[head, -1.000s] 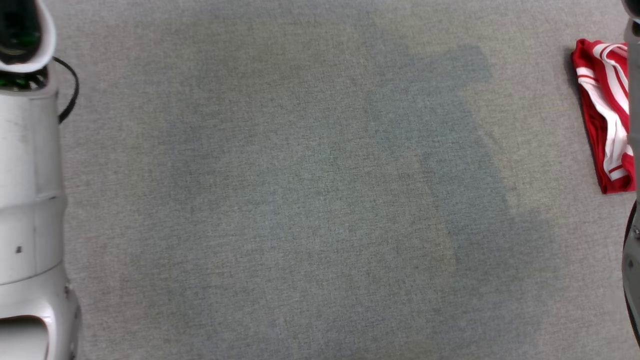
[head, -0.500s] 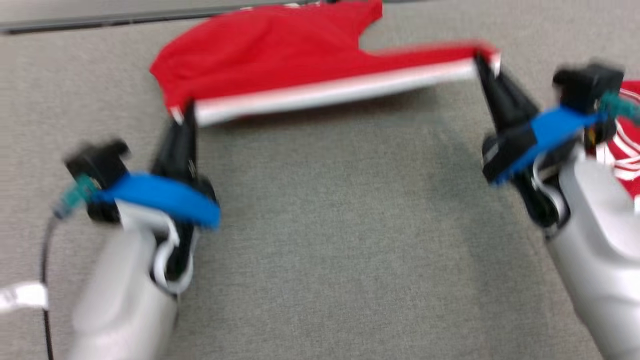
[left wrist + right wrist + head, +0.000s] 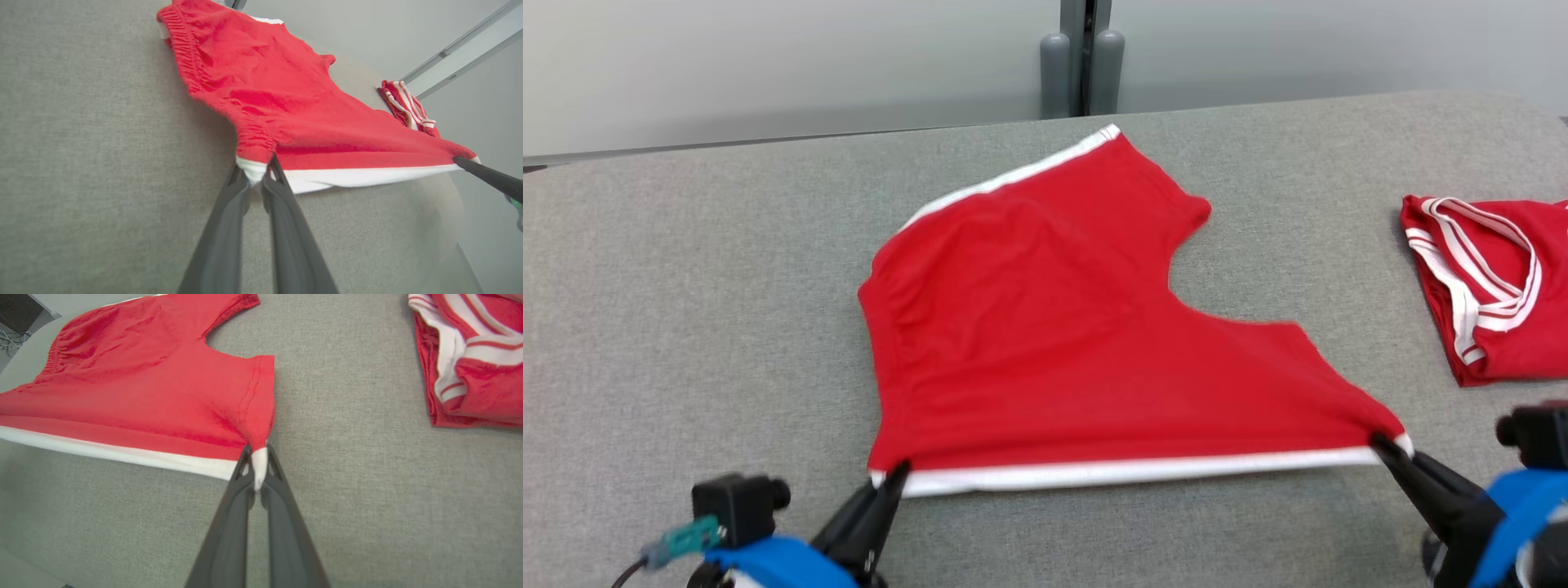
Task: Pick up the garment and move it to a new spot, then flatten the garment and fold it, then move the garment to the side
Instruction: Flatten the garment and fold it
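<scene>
Head view: red fabric shorts with white stripes lie spread on the grey surface, left of a folded red-and-white garment; left tool and right tool each clamp a corner of the white-striped edge; flattening looks underway, while folding and moving aside remain.

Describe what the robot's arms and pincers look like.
The left pincer and right pincer each have two long, tapering dark fingers. Behind each sits a bright blue collar and a black boxy block. A teal plug with a thin dark cable runs from the left block.
</scene>
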Controlling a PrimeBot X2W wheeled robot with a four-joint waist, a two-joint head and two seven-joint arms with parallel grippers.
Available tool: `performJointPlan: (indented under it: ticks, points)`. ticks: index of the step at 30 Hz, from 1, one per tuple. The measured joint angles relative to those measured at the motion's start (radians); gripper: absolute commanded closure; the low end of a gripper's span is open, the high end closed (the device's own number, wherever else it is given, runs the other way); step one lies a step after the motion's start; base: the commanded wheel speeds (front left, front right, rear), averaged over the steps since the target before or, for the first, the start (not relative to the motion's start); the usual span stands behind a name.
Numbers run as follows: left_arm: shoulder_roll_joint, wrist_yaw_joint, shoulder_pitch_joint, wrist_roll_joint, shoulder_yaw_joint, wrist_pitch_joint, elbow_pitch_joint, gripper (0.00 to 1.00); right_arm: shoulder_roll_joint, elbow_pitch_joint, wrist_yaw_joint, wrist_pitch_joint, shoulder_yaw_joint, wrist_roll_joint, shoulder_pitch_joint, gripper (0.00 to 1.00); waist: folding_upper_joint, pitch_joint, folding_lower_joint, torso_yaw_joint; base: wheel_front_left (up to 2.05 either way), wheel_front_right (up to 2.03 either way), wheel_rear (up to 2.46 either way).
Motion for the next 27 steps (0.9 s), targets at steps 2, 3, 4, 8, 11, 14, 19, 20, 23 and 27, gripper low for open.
performJointPlan:
  ticks: [2,3,4,8,11,14,19,20,23,27]
  points:
    - [0.036,0.045,0.080,-0.017,0.002,0.054,-0.128,1.00,0.025,-0.132,-0.001,0.091,-0.060,-0.030,0.078,1.00,0.0000,0.004,0.0000,-0.004,0.00,0.00,0.00]
    - [0.042,0.065,0.118,-0.038,0.001,0.082,-0.190,1.00,0.032,-0.192,-0.001,0.137,-0.089,-0.050,0.109,1.00,0.0000,0.006,0.0002,-0.006,0.00,0.00,0.00]
    - [0.051,0.084,0.152,-0.050,-0.003,0.109,-0.241,1.00,0.038,-0.243,-0.002,0.182,-0.120,-0.069,0.134,1.00,0.0000,0.007,0.0001,-0.007,0.00,0.00,0.00]
    - [0.092,0.130,0.211,-0.075,-0.003,0.186,-0.389,1.00,0.064,-0.381,-0.001,0.317,-0.207,-0.122,0.175,1.00,0.0000,0.017,0.0001,-0.004,0.00,0.00,0.00]
    - [0.102,0.143,0.198,-0.085,0.009,0.207,-0.413,1.00,0.062,-0.399,-0.001,0.372,-0.206,-0.129,0.133,1.00,0.0000,0.030,0.0001,-0.005,0.00,0.00,0.00]
    - [0.080,0.142,0.142,-0.137,0.029,0.222,-0.402,1.00,0.035,-0.365,-0.004,0.394,-0.161,-0.131,0.018,1.00,0.0000,0.051,0.0004,-0.006,0.00,0.00,0.00]
    - [0.039,0.126,-0.026,-0.225,0.061,0.274,-0.323,1.00,-0.026,-0.220,-0.007,0.433,-0.042,-0.117,-0.232,1.00,0.0000,0.100,0.0005,0.008,0.00,0.00,0.00]
    - [0.032,0.126,-0.064,-0.237,0.067,0.286,-0.301,1.00,-0.036,-0.187,-0.007,0.437,-0.016,-0.115,-0.291,1.00,0.0000,0.113,0.0005,0.013,0.00,0.00,0.00]
    - [-0.001,0.131,-0.175,-0.287,0.090,0.316,-0.225,1.00,-0.058,-0.092,-0.007,0.429,0.062,-0.106,-0.466,1.00,0.0000,0.151,0.0005,0.036,0.00,0.00,0.00]
    - [-0.033,0.132,-0.312,-0.295,0.095,0.328,-0.120,1.00,-0.065,0.043,-0.007,0.384,0.133,-0.096,-0.661,1.00,0.0000,0.200,0.0006,0.075,0.00,0.00,0.00]
